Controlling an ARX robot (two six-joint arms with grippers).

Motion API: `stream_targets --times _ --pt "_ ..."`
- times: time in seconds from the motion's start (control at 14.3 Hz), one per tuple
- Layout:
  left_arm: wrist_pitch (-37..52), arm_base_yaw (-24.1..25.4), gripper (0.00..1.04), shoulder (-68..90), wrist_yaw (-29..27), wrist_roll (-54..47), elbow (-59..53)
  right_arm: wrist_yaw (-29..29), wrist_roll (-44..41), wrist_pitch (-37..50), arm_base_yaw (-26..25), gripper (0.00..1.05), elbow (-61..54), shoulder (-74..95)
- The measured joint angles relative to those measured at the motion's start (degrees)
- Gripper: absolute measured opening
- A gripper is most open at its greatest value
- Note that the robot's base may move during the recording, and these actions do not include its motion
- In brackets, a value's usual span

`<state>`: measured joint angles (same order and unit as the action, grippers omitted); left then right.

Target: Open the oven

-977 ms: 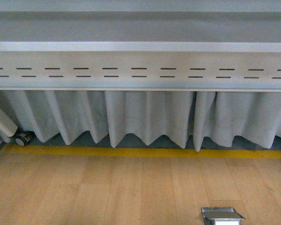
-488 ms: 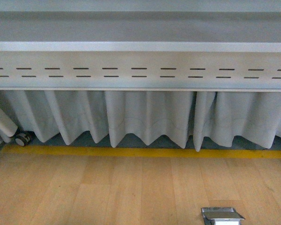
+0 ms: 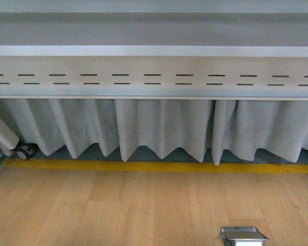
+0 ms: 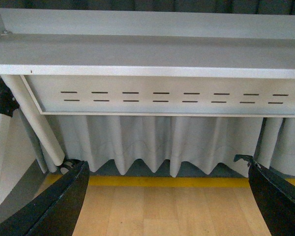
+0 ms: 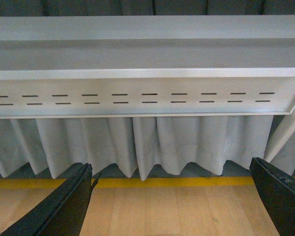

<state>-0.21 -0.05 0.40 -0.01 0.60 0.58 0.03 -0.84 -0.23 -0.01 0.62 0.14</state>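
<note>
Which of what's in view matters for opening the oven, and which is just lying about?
Job: left pincer, open; right pincer, open; the oven is not in view.
Lying about: slotted panel, curtain, yellow floor line, metal floor box, caster.

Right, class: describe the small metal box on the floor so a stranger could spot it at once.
Below the long grey table with its slotted panel hangs a white curtain, then a yellow line on the wooden floor. Nearer the camera than that line, right of centre, lies the metal box, the only shiny rectangle on the boards.
</note>
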Motion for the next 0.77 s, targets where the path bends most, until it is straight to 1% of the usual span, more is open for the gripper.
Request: stream_targets --times 0.77 --pt "0.0 0.0 0.98 0.0 0.0 0.0 0.0 -0.2 0.0 0.0 0.0 0.98 0.0 0.0"
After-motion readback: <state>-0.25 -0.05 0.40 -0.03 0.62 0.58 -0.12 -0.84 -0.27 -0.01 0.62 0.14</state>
